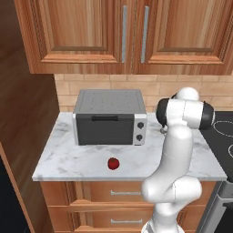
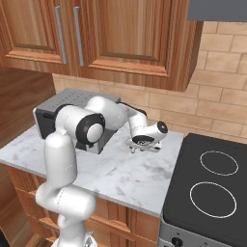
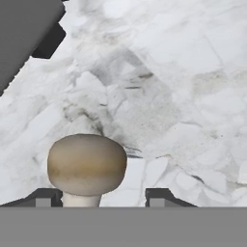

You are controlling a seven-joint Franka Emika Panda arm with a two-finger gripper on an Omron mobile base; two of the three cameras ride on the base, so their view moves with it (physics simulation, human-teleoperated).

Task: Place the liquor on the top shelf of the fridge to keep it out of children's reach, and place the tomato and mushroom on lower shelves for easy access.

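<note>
A pale beige mushroom (image 3: 87, 164) lies on its side on the white marble counter (image 3: 183, 87), right in front of the hand camera. My gripper (image 3: 102, 198) straddles it. The left fingertip (image 3: 46, 197) sits at the edge of the cap, and a gap shows between the stalk and the right fingertip (image 3: 159, 197). From the right base view the gripper (image 2: 136, 147) points down at the counter beside the oven, with the hand covering the mushroom. A glossy red tomato (image 1: 113, 163) lies near the counter's front edge. The liquor, the fridge and its shelves are out of view.
A grey countertop oven (image 1: 109, 117) stands at the back of the counter (image 1: 68, 159), close to the hand's left. A black stovetop (image 2: 212, 178) adjoins the counter on the right. Wooden wall cabinets (image 1: 127, 32) hang overhead, and a tall wooden panel (image 1: 22, 113) bounds the left.
</note>
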